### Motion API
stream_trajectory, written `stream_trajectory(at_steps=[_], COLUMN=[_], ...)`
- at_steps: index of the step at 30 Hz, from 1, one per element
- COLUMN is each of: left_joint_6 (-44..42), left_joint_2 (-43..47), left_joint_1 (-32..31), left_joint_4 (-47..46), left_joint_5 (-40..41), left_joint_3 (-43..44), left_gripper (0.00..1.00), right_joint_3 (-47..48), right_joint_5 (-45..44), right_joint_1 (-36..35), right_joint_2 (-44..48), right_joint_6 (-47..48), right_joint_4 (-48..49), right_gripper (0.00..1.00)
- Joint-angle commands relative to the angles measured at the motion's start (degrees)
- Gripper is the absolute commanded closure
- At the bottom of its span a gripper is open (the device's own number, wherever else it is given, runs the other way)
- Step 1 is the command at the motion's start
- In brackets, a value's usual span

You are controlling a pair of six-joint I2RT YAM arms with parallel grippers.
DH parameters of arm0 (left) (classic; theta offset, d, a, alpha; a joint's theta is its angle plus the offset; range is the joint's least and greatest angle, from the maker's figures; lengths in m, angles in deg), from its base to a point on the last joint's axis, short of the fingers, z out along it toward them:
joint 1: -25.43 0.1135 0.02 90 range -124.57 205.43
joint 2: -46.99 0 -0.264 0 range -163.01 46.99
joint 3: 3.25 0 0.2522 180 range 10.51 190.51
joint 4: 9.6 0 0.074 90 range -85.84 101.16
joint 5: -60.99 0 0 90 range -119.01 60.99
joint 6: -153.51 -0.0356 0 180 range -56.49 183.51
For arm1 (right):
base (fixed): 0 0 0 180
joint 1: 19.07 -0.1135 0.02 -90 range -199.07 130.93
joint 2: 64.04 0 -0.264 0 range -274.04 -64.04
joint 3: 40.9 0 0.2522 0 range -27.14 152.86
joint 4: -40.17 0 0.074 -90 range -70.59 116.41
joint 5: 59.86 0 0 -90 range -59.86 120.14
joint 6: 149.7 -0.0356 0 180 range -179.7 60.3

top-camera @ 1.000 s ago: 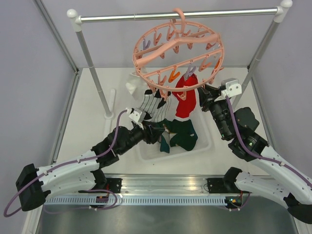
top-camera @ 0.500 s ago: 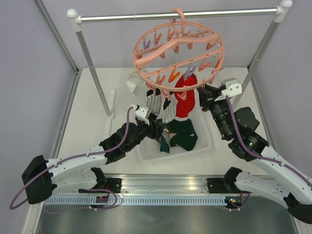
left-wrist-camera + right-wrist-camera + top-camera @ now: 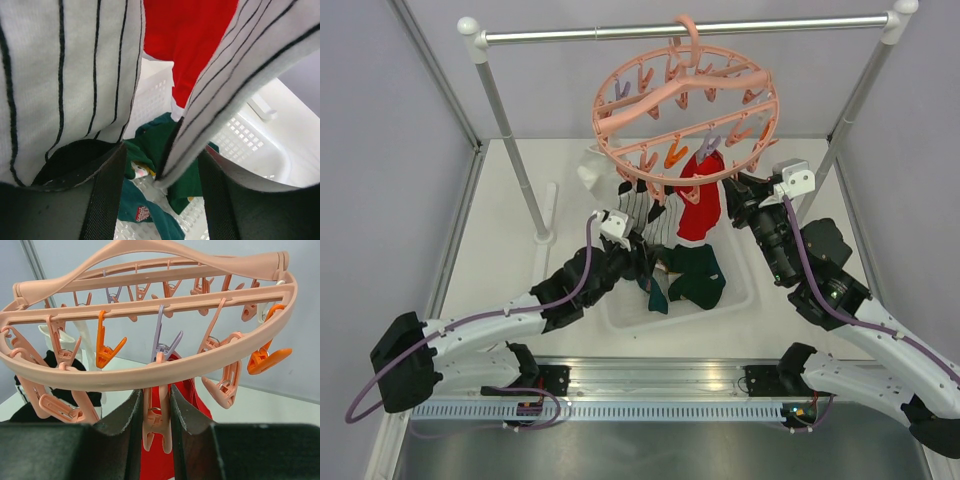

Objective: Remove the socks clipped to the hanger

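The salmon-pink ring hanger (image 3: 685, 110) hangs by its hook from the rail and fills the right wrist view (image 3: 150, 372). A red sock (image 3: 698, 205) and white black-striped socks (image 3: 645, 212) hang from its near clips. My right gripper (image 3: 732, 190) is shut on a pink clip (image 3: 162, 415) in front of the red sock (image 3: 160, 462). My left gripper (image 3: 645, 262) is open under the striped socks, and one striped toe (image 3: 235, 70) hangs between its fingers (image 3: 107, 200). Dark teal and green socks (image 3: 695, 275) lie in the white tray (image 3: 745, 290).
The silver rail (image 3: 690, 30) spans the back on two slanted posts (image 3: 510, 140) (image 3: 855, 100). A white piece of fabric (image 3: 592, 175) hangs at the hanger's back left. The perforated tray wall (image 3: 250, 145) is close under the left gripper.
My left gripper has moved forward, in under the striped socks, which now hang bunched closer to the red sock. The right arm has not moved.
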Motion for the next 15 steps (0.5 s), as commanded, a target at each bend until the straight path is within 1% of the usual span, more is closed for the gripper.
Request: stream_trajectory(at_steps=[1, 7, 11, 13, 15], left_joint_6=[-3.2, -3.9, -3.9, -3.8, -3.7], left_joint_2=[-0.8, -1.9, -2.8, -3.3, -3.6], left_joint_1=[-0.2, -0.2, -0.2, -0.2, -0.2], left_joint_4=[-3.6, -5.5, -6.5, -6.8, -7.2], left_joint_5=[2.9, 0.9, 0.2, -0.3, -1.0], left_joint_3=[3.0, 3.8, 4.4, 4.6, 4.8], left_gripper=[0.38, 0.38, 0.41, 0.44, 0.55], right_joint_3=[2.6, 2.8, 3.1, 3.1, 3.1], right_joint_5=[0.7, 0.7, 0.7, 0.8, 1.0], right_joint_1=[0.1, 0.1, 0.2, 0.1, 0.1], right_joint_2=[-0.1, -0.1, -0.2, -0.5, -0.5], right_joint_6=[-0.6, -0.5, -0.5, -0.6, -0.6], right_joint_4=[0.9, 0.9, 0.9, 0.8, 0.8], right_gripper=[0.91, 0.91, 0.90, 0.91, 0.91])
